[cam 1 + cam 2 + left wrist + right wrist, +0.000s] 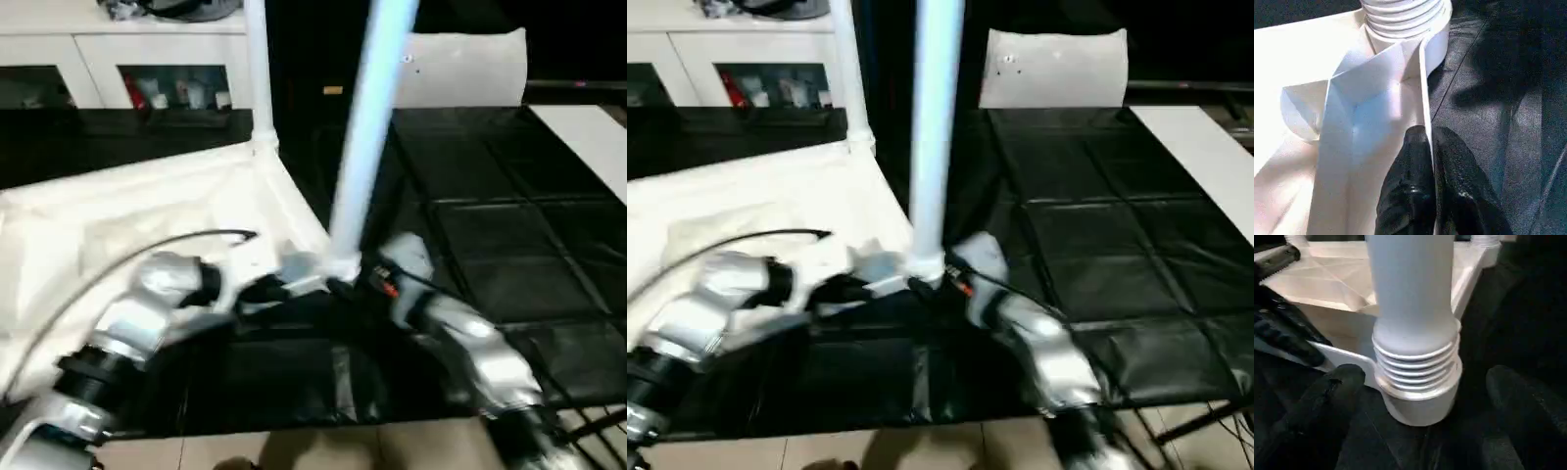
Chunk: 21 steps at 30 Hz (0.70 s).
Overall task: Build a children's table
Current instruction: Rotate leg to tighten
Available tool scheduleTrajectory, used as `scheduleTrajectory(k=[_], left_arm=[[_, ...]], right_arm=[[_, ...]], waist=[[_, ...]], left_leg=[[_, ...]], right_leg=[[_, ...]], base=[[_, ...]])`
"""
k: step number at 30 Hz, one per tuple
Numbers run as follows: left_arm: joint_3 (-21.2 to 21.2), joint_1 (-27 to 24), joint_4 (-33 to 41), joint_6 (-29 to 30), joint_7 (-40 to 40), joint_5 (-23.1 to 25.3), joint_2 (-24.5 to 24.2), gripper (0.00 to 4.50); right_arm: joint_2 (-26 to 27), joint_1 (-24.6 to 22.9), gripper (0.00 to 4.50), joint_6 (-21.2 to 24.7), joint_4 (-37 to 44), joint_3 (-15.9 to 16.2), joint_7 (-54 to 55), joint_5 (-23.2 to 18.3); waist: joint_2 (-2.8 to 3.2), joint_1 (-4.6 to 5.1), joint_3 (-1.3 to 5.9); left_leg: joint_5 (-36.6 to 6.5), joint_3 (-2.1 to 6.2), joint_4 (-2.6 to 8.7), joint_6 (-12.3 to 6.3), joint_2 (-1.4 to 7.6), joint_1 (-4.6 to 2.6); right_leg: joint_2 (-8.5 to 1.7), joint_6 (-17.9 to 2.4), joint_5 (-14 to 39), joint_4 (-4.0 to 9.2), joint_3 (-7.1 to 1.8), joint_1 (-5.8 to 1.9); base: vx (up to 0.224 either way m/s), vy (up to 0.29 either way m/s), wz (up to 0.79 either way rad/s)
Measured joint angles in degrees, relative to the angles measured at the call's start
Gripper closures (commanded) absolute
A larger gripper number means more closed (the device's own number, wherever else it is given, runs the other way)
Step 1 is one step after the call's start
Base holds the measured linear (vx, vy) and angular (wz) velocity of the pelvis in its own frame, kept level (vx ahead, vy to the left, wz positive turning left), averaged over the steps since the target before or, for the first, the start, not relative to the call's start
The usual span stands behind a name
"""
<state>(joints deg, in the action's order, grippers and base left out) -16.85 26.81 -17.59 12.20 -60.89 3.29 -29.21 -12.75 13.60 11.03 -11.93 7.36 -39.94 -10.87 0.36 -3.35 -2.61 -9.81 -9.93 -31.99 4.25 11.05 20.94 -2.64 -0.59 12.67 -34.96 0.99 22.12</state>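
Behind tabletop (147, 215): white cabinet (118, 59), sheet (460, 69).

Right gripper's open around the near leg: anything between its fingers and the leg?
Nothing visible. In the right wrist view the right gripper has a black finger on each side of the near leg, with open gaps. The leg's threaded base sits in the tabletop corner socket.

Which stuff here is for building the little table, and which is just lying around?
For the table:
- tabletop, upside down
- near leg, in its corner socket
- far leg, standing in another corner
- left claw, pinching the tabletop's rim
- right claw, open around the near leg

Lying around:
- flat white sheet
- white cabinet
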Motion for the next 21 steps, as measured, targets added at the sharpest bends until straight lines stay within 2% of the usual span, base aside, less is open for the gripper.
scheduleTrajectory(k=[2,3,7,8,12,13,15,21], left_arm=[[0.66,0.01,-0.52,0.63,-0.18,-0.97,0.30,4.50],[0.97,0.01,-0.68,0.99,-0.34,-1.62,0.44,4.06],[1.30,-0.37,-0.86,1.63,-0.88,-3.62,0.82,3.88],[1.29,-0.36,-1.31,0.83,-0.66,-3.58,0.98,3.59],[1.07,-0.32,-2.95,-1.42,0.80,-2.54,1.99,3.52],[1.03,-0.13,-3.34,-1.93,1.30,-2.19,2.28,3.28],[1.03,0.11,-3.93,-2.42,2.17,-1.63,2.48,3.15],[1.53,0.83,-6.14,-3.10,3.91,-2.44,3.99,3.15]], right_arm=[[-0.95,-0.82,0.03,1.54,1.89,-0.20,-0.48,-0.27],[-1.18,-0.98,0.00,2.15,2.40,-0.26,-0.48,-0.31],[-1.56,-2.87,0.00,3.84,5.41,-0.28,-0.55,-0.98],[-1.64,-3.21,0.00,4.25,5.99,-0.28,-0.48,-1.27],[-1.97,-3.54,0.00,4.46,7.71,-0.18,-0.45,-1.75],[-2.29,-3.90,0.00,5.06,8.48,-0.17,-0.48,-1.83],[-2.76,-4.66,0.00,6.33,9.78,0.02,-0.82,-2.01],[-3.40,-5.19,0.00,6.93,11.91,1.49,-1.82,-1.98]], waist=[[0.05,0.00,-0.03],[0.05,0.00,-0.03],[0.04,-0.13,-0.03],[0.04,-0.14,-0.03],[0.03,-0.09,-0.03],[0.03,-0.15,-0.03],[0.04,-0.14,-0.03],[0.05,-0.13,-0.04]], left_leg=[[0.00,0.00,-0.01,0.00,-0.01,0.02],[0.00,0.00,-0.02,0.00,0.00,0.03],[-0.01,0.00,-0.06,-0.02,-0.01,0.12],[-0.02,0.00,-0.11,-0.03,-0.02,0.15],[-0.03,-0.01,-0.25,-0.05,-0.03,0.16],[-0.03,0.00,-0.27,-0.05,-0.03,0.15],[-0.02,0.00,-0.32,-0.05,-0.03,0.10],[-0.01,0.00,-0.42,-0.06,-0.04,0.07]], right_leg=[[-0.01,0.00,0.00,0.00,0.00,0.01],[0.00,0.00,0.00,-0.01,0.00,0.01],[-0.01,0.00,0.00,0.01,0.01,0.06],[-0.03,0.00,0.00,0.01,0.01,0.06],[-0.07,0.02,-0.02,-0.04,0.01,0.04],[-0.07,0.03,-0.03,-0.04,0.01,0.02],[-0.09,0.07,-0.07,-0.06,0.01,-0.02],[-0.13,0.13,-0.19,-0.08,0.01,-0.05]], base=[[0.000,0.000,0.00],[0.000,0.000,0.00],[0.000,0.000,0.00],[0.000,0.000,0.00],[0.000,0.000,0.00],[0.000,0.000,0.00],[0.000,0.000,0.00],[0.000,0.000,0.00]])
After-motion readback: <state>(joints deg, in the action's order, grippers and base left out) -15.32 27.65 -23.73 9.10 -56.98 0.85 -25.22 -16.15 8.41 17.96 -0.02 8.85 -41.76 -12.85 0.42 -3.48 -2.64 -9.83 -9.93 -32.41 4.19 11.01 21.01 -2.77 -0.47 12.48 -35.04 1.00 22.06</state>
